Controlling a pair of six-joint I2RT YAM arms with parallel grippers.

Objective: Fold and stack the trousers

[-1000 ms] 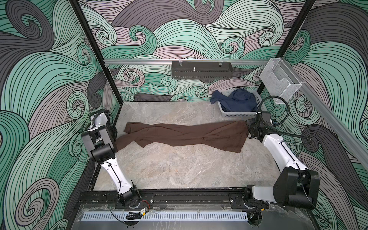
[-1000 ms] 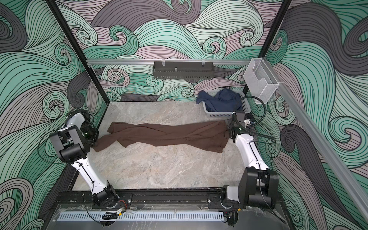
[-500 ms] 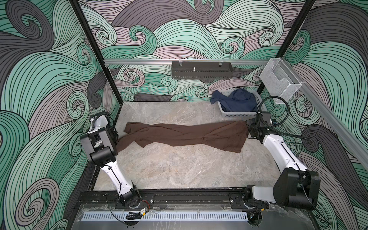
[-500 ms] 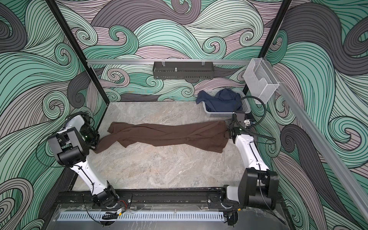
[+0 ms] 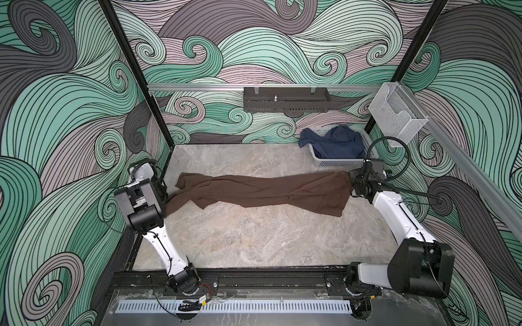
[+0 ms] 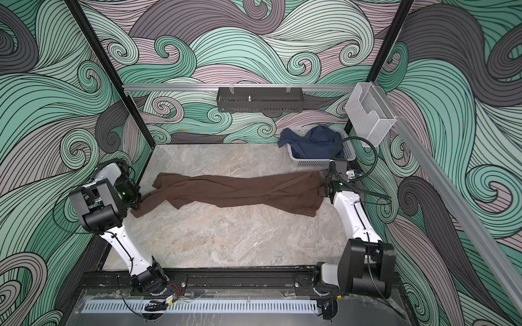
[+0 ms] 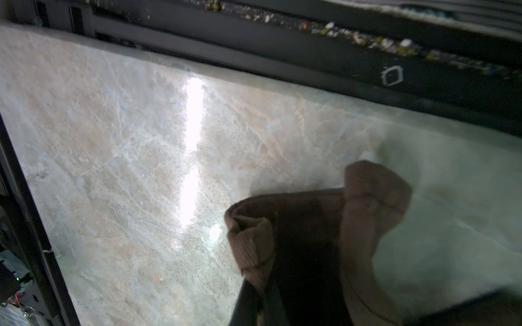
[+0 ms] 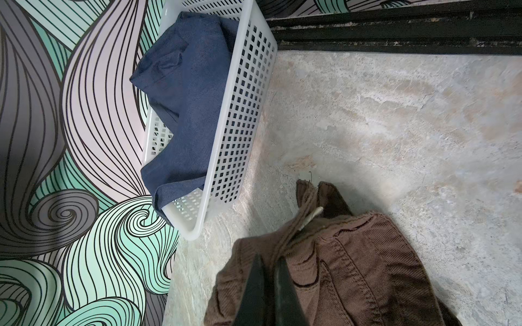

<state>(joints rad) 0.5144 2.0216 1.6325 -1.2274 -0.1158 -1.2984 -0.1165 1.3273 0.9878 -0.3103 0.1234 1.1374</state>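
At the left edge, the left claw (image 7: 261, 293) is clamped on a leg hem of the brown trousers (image 5: 262, 192). They lie stretched lengthwise across the marble worktop (image 5: 254, 240), legs to the left and waist end to the right. The right claw (image 8: 269, 268) is pinched shut on that waist end. Just behind it, a white mesh basket (image 5: 339, 163) holds a crumpled navy garment (image 5: 336, 142).

- Robotics lab cell: swirl-printed teal-and-grey wall panels (image 5: 70, 113), black metal frame posts (image 5: 135, 73).
- White-and-black robot arms (image 5: 163, 245) stand bolted to a black base rail (image 5: 268, 279) beside a marble-patterned table (image 5: 254, 240).
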